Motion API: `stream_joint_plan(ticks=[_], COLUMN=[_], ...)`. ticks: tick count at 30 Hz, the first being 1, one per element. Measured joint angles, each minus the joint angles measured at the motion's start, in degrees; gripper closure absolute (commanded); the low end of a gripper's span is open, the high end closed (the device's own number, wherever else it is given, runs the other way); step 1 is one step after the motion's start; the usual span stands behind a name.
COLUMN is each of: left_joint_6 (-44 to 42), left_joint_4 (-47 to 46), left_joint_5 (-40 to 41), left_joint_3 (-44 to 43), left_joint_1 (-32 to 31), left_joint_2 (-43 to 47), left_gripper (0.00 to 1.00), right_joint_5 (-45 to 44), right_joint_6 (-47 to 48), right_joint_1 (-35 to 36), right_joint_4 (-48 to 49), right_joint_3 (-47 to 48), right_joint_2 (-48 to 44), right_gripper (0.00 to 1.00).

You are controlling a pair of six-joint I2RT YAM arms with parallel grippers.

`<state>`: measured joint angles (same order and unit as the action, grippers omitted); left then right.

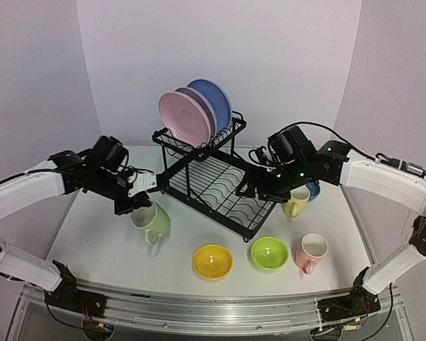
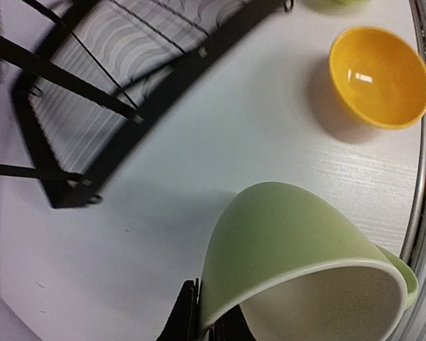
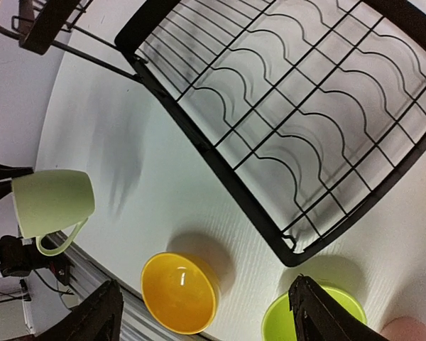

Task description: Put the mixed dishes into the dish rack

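The left gripper [image 1: 139,204] is clamped on the rim of the light green ceramic mug [image 1: 152,222], with one black finger [image 2: 187,314] outside the wall and the other inside the mouth. The mug is tilted, its handle toward the near edge of the white table [image 1: 92,234]. It sits just off the left front corner of the black wire two-tier dish rack [image 1: 199,186]. Whether the mug touches the table I cannot tell.

The right gripper [image 1: 248,190] hangs over the right edge of the rack's lower tray, jaws wide apart with nothing between them.

Three flat plates stand on edge on the rack's raised upper shelf, toward the table's far edge. The pink plate [image 1: 183,119] is in front, the lavender plate [image 1: 207,99] is behind it and the blue plate [image 1: 220,99] is at the back.

Right of the rack a yellow mug [image 1: 296,204] stands upright. A blue small bowl [image 1: 314,190] sits just behind it, largely hidden by the right arm.

Along the table's near edge, from left to right, sit a yellow small bowl [image 1: 212,261], a lime small bowl [image 1: 269,253] and a pink mug [image 1: 311,252].
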<state>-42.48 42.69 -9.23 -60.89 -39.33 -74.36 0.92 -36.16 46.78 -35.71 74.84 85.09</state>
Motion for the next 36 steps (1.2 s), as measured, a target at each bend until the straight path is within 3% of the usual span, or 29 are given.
stream_joint_plan(ticks=[4, 10, 14, 20, 26, 36], left_joint_6=[-3.61, -8.54, -12.27, -14.77, -11.53, -3.91], left_joint_4=[-8.57, -21.74, -36.01, -54.23, -58.00, -60.77], left_joint_5=[-3.92, -9.52, -10.00, -8.55, -9.36, -13.91], left_joint_3=[3.46, 5.26, 6.15, 4.51, -0.05, -4.60], left_joint_1=[0.00, -0.02, -0.07, -0.07, 0.00, -0.02], left_joint_2=[17.31, 29.01, 27.68, 17.70, 13.76, 13.74], left_gripper=[1.00, 1.00, 1.00, 1.00, 1.00, 1.00], right_joint_5=[4.58, 14.57, 22.15, 29.23, 29.81, 32.29], right_joint_6=[-0.17, 0.59, 0.87, 0.66, 3.41, 6.55], right_joint_1=[0.65, 2.53, 3.83, 5.23, 5.45, 5.45], right_joint_4=[-0.13, 0.31, 7.19, 24.63, 38.53, 44.71], right_joint_3=[2.86, 8.75, 9.54, 8.73, 7.86, 9.44], right_joint_2=[1.27, 1.52, 1.23, 1.17, 1.25, 5.90], right_gripper=[0.21, 0.15, 0.13, 0.16, 0.18, 0.26])
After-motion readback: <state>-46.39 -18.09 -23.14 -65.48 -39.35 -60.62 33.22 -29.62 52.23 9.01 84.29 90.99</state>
